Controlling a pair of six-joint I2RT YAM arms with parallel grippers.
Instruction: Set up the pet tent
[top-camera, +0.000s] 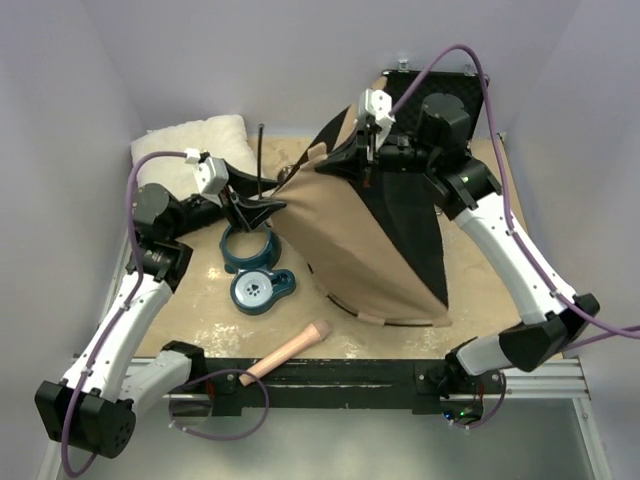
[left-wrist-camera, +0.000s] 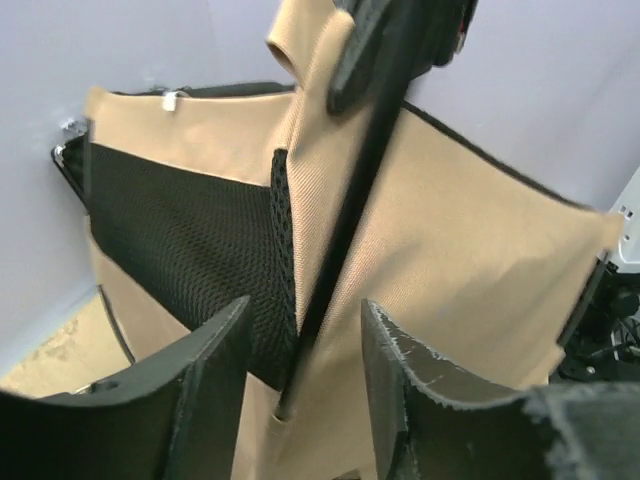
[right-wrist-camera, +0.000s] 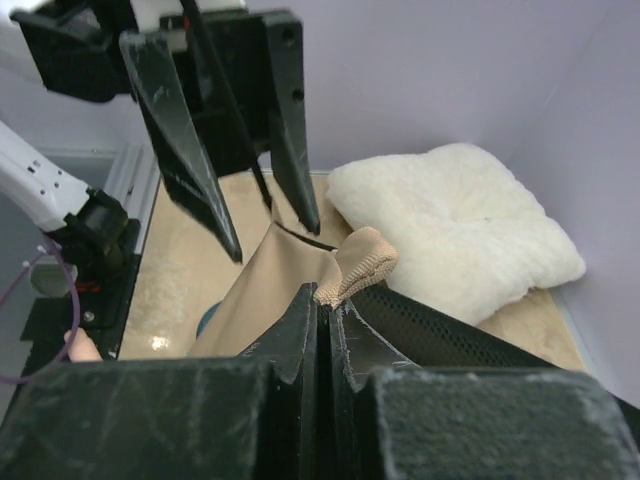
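Pet tent (top-camera: 370, 230): tan woven fabric, black mesh panels, hanging slack from the right gripper over the table (top-camera: 200, 320). Right gripper (right-wrist-camera: 325, 300) has its jaws pressed together, pinching the ribbed webbing loop (right-wrist-camera: 362, 262) at the tent's peak. Left gripper (left-wrist-camera: 305, 320) has its jaws spread, and a thin dark pole (left-wrist-camera: 350, 200) runs between them with room either side.

Robotics lab cell: blank walls (top-camera: 300, 40), aluminium rail (top-camera: 545, 378)
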